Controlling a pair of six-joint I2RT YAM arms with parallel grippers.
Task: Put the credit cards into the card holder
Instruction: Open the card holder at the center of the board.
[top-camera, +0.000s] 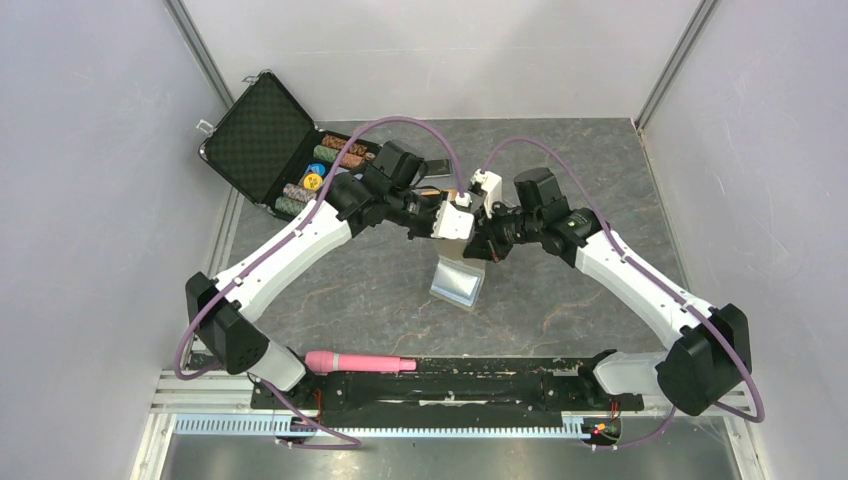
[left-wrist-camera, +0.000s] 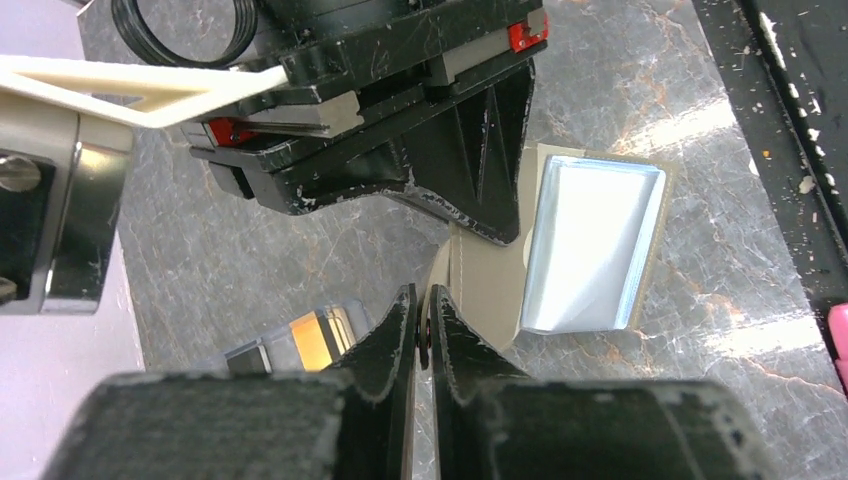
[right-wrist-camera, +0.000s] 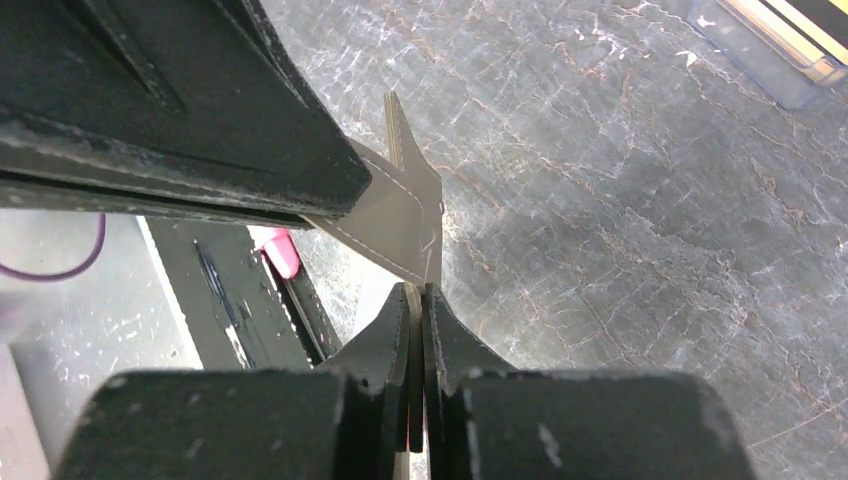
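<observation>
Left wrist view shows your left end effector (left-wrist-camera: 422, 305) clamped on the open card holder (left-wrist-camera: 590, 245). Your right end effector (right-wrist-camera: 420, 298) pinches its taupe flap too.

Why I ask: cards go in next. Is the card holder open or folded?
Open: the card holder shows its light blue inside; left gripper and right gripper pinch its flap.

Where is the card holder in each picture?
Top: holder at the centre, open.
Left wrist: holder centre-right, blue inside showing.
Right wrist: holder near the centre, only a taupe flap.
Shared landmark: pink stick by the near edge.
</observation>
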